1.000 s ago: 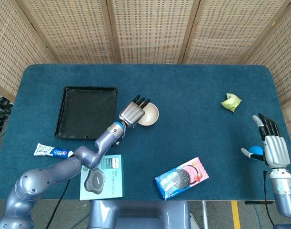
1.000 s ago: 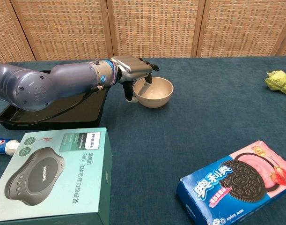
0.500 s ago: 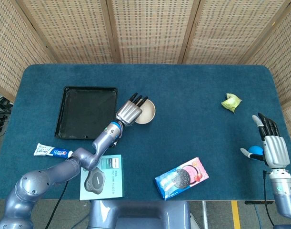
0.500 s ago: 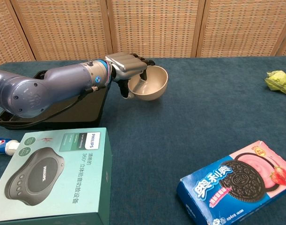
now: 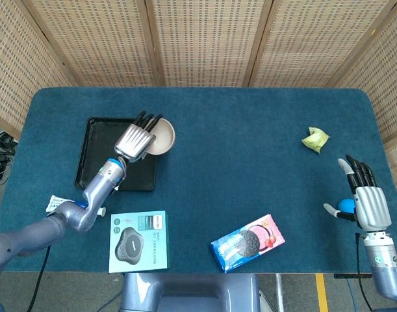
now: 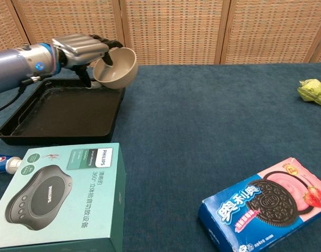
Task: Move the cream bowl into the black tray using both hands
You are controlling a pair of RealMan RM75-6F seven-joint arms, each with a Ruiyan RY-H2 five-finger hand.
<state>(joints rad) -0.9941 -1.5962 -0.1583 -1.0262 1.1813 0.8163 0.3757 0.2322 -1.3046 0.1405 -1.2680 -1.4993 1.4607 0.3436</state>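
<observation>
The robot's left hand [image 6: 79, 46] grips the cream bowl [image 6: 116, 68] by its rim, fingers hooked over the edge, and holds it tilted in the air above the right edge of the black tray [image 5: 97, 170]. Well away from the tray, at the table's far right edge, the right hand [image 5: 366, 200] stands upright with its fingers spread, holding nothing, a blue ball [image 5: 345, 206] just beside it. A green box [image 6: 58, 197] and a cookie package [image 6: 267, 205] lie nearer the robot than the tray.

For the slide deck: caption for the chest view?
Left robot hand carries the cream bowl, tilted, over the black tray's right edge.
</observation>
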